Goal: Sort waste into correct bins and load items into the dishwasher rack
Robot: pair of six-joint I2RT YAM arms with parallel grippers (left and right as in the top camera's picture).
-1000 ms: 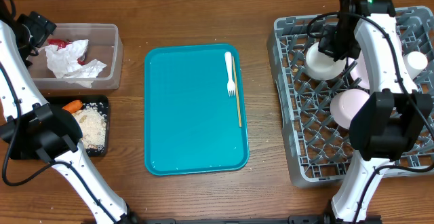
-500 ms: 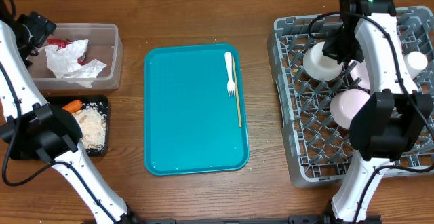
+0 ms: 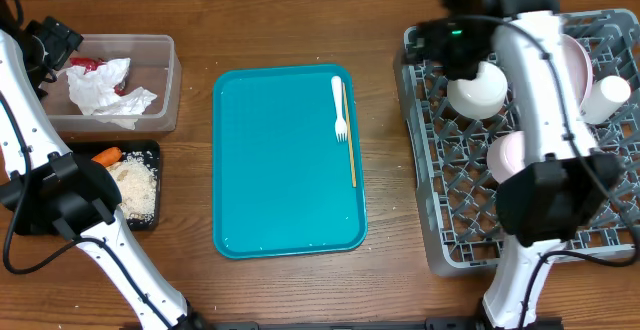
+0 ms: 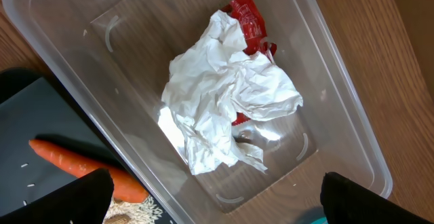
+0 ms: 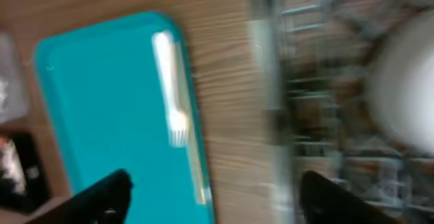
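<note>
A white plastic fork [image 3: 339,105] and a thin wooden chopstick [image 3: 350,140] lie side by side on the teal tray [image 3: 285,170]. In the blurred right wrist view the fork [image 5: 171,81] appears on the tray [image 5: 102,115]. My right gripper [image 3: 452,45] hovers open and empty over the grey dishwasher rack's [image 3: 420,150] far left corner, beside a white cup [image 3: 478,88] that stands in the rack. My left gripper [image 4: 217,198] hangs open over the clear bin [image 4: 352,136], which holds crumpled white paper [image 4: 224,102] and a red wrapper [image 4: 247,20].
The rack also holds a pink bowl [image 3: 505,155], a pink plate [image 3: 572,55] and a second white cup [image 3: 612,95]. A black tray [image 3: 150,155] at the left holds rice [image 3: 135,185] and a carrot [image 4: 74,161].
The right gripper has let go of the white cup, which stays in the rack, and has opened and swung left toward the rack's far left corner. The left arm has not moved.
</note>
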